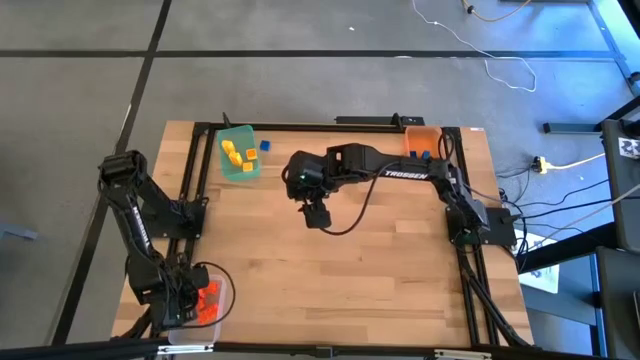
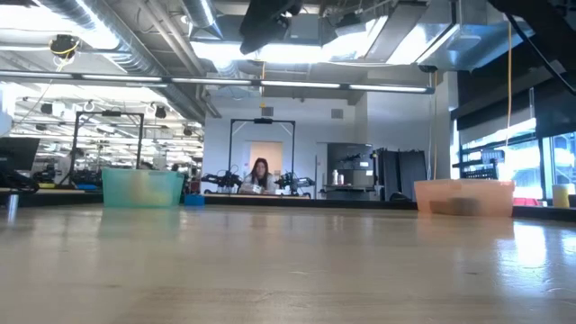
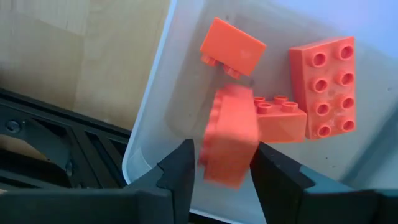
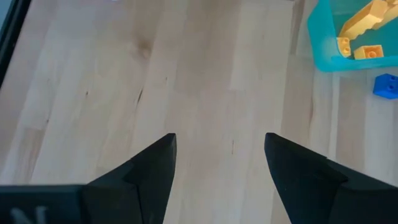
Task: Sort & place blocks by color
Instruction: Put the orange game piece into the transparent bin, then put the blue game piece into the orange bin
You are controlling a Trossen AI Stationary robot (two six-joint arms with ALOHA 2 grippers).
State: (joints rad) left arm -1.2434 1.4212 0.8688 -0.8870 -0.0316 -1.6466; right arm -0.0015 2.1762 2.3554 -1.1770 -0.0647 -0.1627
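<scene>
Trouble we foresee: our left claw [image 3: 221,163], fingers parting around a red brick [image 3: 229,143] over the clear bin [image 3: 158,118] at lower left, could snag it; right claw [image 4: 219,163] gapes empty mid-table.

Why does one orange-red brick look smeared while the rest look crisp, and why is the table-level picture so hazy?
Left wrist view: the orange-red plastic brick between the left claw fingers is blurred, probably from motion; the three beside it in the clear plastic bin are sharp. Low view: bright ceiling lights glare, and the near wooden tabletop is out of focus.
</scene>
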